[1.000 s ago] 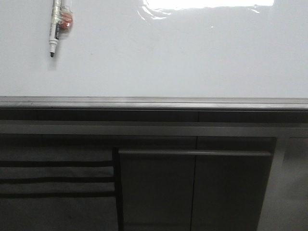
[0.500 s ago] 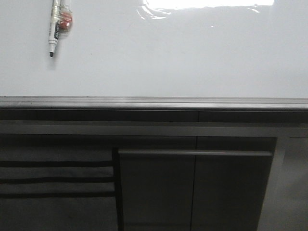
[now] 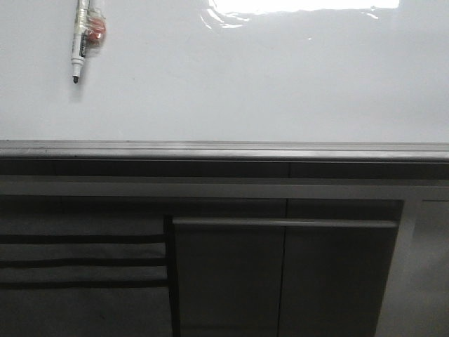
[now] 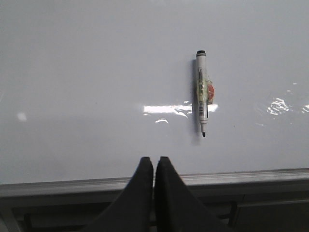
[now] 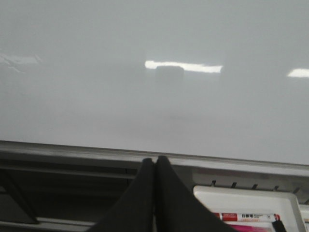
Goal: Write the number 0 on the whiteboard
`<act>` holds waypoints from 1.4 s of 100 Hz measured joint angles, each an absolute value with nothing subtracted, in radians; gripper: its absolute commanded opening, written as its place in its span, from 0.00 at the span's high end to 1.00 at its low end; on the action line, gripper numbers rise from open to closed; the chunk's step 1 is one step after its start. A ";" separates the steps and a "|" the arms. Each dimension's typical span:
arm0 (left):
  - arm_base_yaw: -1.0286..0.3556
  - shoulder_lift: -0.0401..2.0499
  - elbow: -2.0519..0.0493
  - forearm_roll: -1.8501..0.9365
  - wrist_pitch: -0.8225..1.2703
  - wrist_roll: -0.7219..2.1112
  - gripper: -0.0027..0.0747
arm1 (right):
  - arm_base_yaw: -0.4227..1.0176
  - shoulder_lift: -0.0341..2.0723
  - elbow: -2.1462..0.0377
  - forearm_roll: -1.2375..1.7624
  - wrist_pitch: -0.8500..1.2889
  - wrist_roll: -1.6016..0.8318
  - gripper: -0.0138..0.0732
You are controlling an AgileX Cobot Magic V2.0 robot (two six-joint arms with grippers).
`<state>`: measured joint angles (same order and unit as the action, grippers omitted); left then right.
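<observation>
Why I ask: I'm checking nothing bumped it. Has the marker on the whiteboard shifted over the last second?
No. The marker lies at the same spot on the whiteboard, equally far above the grey edge rail.

Looks like an office or lab: glossy whiteboard [image 3: 266, 77], marker [image 3: 79, 42] on it, grey cabinet panels [image 3: 280, 274] nearer

We see only our fingertips: the left gripper [image 4: 154, 166] and right gripper [image 5: 155, 166] each show two smooth, matte black tapered fingers, apparently unmarked in this dim light.
</observation>
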<state>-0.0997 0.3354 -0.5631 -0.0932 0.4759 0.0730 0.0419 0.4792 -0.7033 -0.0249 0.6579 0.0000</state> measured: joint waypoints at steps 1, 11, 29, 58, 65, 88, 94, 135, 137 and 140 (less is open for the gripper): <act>-0.100 0.337 -0.563 -0.093 0.476 0.073 0.99 | 0.042 0.482 -0.703 -0.022 0.659 0.000 0.92; -0.100 0.362 -0.563 -0.095 0.481 0.073 0.99 | 0.042 0.524 -0.703 0.000 0.666 0.000 0.92; -0.100 0.425 -0.563 -0.095 0.481 0.073 0.86 | 0.042 0.587 -0.703 0.038 0.668 -0.008 0.85; -0.100 0.593 -0.563 -0.157 0.400 0.075 0.42 | 0.042 0.688 -0.703 0.295 0.656 -0.229 0.48; -0.101 0.645 -0.563 -0.190 0.363 0.084 0.42 | 0.042 0.715 -0.703 0.401 0.648 -0.324 0.48; -0.224 0.852 -0.619 -0.214 0.246 0.091 0.43 | 0.042 0.806 -0.703 0.801 0.679 -0.694 0.48; -0.264 0.910 -0.648 -0.198 0.207 0.091 0.43 | 0.042 0.820 -0.703 0.864 0.694 -0.765 0.48; -0.335 1.341 -0.903 -0.128 0.148 0.096 0.43 | 0.044 0.836 -0.703 0.925 0.740 -0.832 0.48; -0.335 1.357 -0.910 -0.128 0.148 0.096 0.43 | 0.044 0.836 -0.703 0.925 0.745 -0.832 0.48; -0.335 1.377 -0.928 -0.127 0.148 0.096 0.43 | 0.044 0.836 -0.703 0.925 0.750 -0.832 0.48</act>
